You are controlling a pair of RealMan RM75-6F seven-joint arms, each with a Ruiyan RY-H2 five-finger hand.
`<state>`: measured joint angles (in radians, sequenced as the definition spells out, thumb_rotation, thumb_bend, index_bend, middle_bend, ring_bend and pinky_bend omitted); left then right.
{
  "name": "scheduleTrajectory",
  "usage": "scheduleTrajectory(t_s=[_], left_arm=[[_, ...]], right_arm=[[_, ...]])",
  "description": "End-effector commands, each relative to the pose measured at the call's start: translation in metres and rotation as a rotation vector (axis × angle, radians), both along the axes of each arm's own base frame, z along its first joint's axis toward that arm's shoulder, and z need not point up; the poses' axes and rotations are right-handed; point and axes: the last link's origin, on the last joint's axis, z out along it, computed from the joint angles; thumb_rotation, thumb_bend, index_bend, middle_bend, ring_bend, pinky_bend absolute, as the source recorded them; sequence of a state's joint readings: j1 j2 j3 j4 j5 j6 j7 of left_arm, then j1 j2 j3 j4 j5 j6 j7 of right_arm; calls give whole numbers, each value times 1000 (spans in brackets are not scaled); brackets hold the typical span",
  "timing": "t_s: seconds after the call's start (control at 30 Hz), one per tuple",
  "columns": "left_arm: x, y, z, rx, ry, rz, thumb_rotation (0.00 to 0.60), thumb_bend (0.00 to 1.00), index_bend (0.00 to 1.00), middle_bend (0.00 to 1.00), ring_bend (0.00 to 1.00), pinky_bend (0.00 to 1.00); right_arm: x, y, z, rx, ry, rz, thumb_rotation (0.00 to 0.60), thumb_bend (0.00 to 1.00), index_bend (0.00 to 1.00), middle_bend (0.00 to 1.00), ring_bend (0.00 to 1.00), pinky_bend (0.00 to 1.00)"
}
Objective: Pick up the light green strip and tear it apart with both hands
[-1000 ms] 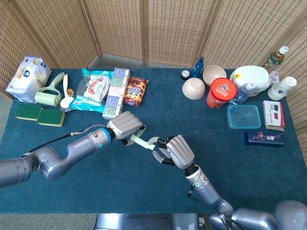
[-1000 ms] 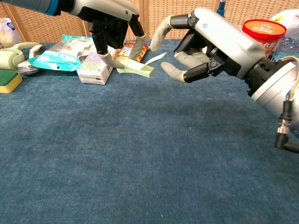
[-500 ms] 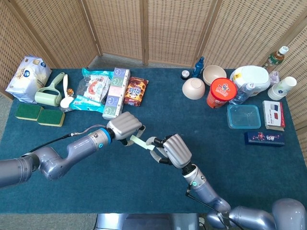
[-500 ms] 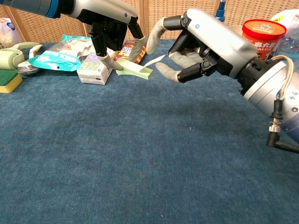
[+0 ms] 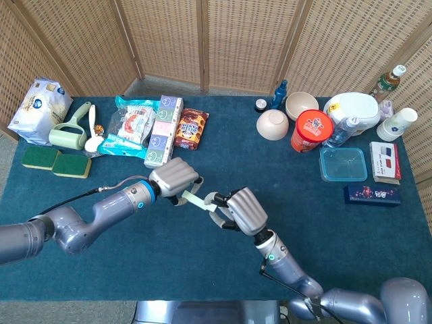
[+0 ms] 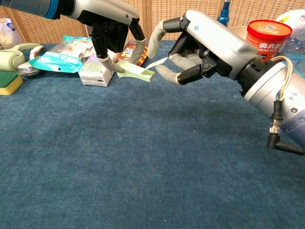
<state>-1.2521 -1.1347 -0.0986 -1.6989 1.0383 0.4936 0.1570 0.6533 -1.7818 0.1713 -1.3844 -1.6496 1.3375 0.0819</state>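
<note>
Near frame centre, the left hand (image 6: 112,36) pinches the light green strip (image 6: 136,72). The right hand (image 6: 190,52), fingers (image 6: 164,74) spread and released, sits just beside its free end.

The left hand (image 5: 174,179) covers the near end of the strip (image 5: 196,200), so only the far end pokes out toward the right hand (image 5: 237,210). From above, the right hand's fingertips show, but you cannot tell if they touch the strip. In the chest view the left arm is cut off by the top edge, and the right arm (image 6: 281,102) runs off the right edge. Left of the strip, the sponge (image 6: 8,81) is cut by the left edge. The red tub (image 6: 268,33) is partly behind the right arm. The words on the small box (image 6: 96,72) beside the strip are too blurry to read.
</note>
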Motion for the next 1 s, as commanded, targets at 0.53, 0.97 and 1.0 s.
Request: scheduleTrajectory(t_s=[0.53, 0.97, 1.0], left_arm=[[1, -1, -3, -7, 6, -5, 600, 464, 722, 1000, 1000, 1000], [1, 1, -5, -9, 9, -1, 600, 464, 720, 1000, 1000, 1000], [1, 1, -6, -9, 9, -1, 600, 463, 720, 1000, 1000, 1000]], right_arm=[[-1, -3, 0, 0, -2, -6, 600, 424, 530, 1000, 996, 882], [-1, -3, -1, 5, -4, -4, 600, 424, 592, 1000, 997, 881], [-1, -3, -2, 5, -4, -4, 600, 424, 597, 1000, 997, 881]])
